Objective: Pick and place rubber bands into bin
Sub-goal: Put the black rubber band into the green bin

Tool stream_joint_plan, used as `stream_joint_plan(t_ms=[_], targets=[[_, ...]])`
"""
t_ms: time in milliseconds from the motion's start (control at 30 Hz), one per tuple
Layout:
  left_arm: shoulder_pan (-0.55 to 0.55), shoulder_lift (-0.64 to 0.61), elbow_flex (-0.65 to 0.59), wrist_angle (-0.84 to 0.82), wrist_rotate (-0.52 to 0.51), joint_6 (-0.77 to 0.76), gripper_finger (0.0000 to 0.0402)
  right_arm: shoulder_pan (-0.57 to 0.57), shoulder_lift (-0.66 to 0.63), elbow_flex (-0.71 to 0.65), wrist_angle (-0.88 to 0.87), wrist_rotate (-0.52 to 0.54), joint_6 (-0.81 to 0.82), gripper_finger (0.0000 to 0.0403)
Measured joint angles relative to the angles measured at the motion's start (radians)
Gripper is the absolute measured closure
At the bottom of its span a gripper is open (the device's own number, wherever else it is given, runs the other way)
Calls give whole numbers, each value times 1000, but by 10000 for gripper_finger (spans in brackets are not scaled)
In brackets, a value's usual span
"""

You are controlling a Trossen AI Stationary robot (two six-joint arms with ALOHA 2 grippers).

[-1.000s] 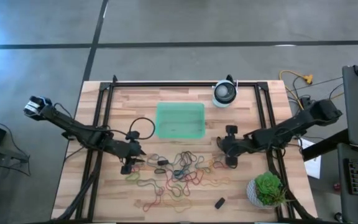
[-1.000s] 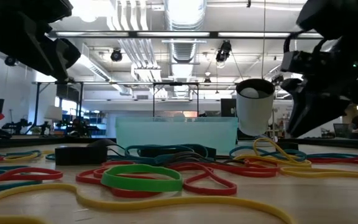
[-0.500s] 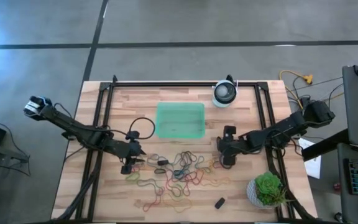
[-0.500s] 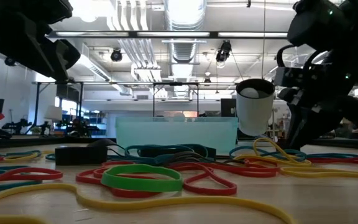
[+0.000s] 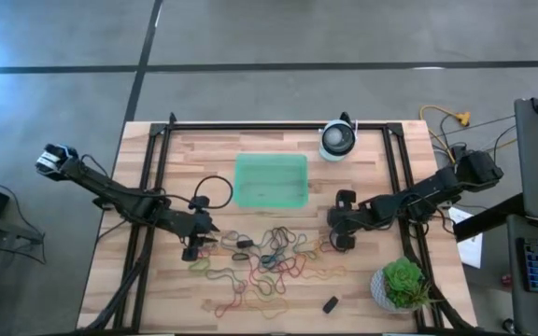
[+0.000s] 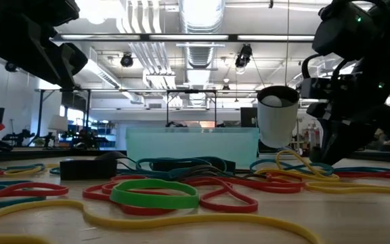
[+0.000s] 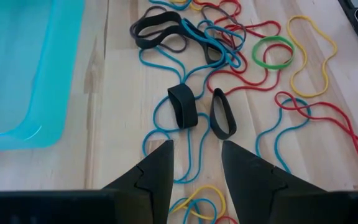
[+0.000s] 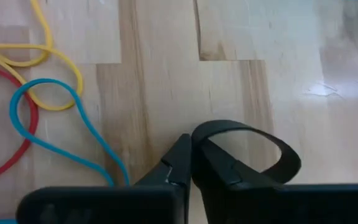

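Rubber bands (image 5: 269, 261) in red, yellow, blue, green and black lie loose on the wooden table, near of the green bin (image 5: 270, 180). My right gripper (image 5: 341, 241) is at the pile's right edge, down at the table and shut on a thick black rubber band (image 8: 253, 146). At the pile's left edge my left gripper (image 7: 194, 155) hangs open above the bands. Two thick black bands (image 7: 182, 106) lie just beyond its fingertips, and nothing is between the fingers. My right gripper pinches one wall of the thick black band (image 8: 199, 133) between its two fingers, with one finger (image 8: 229, 171) inside the loop and one outside. The fingers slant steeply down from the table's right. The rest of the loop stands open beside the fingers, at the tabletop.
A round white device (image 5: 338, 140) stands just off the far right corner of the bin, and a potted green plant (image 5: 403, 285) at the near right corner. A small black object (image 5: 330, 304) lies near the front edge. A black cable (image 5: 211, 187) loops left of the bin.
My right gripper has sunk toward the table and edged toward the pile, and its fingers have shut on the black band. My left gripper has kept still.
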Motion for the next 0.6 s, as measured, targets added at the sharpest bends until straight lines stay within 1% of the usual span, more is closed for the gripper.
stream_joint_plan(t_ms=[133,267,467,533,600], targets=[[0,0,0,0,0,0,281,0,-1,19,-8,25,-14,394],[0,0,0,0,-3,0,281,0,-15,72,-2,33,-68,394],[1,0,0,1,-11,0,281,-3,-36,185,15,77,-189,394],[1,0,0,1,-29,2,281,-14,-35,224,27,102,-240,394],[1,0,0,1,-50,13,281,-39,-35,259,53,105,-292,394]])
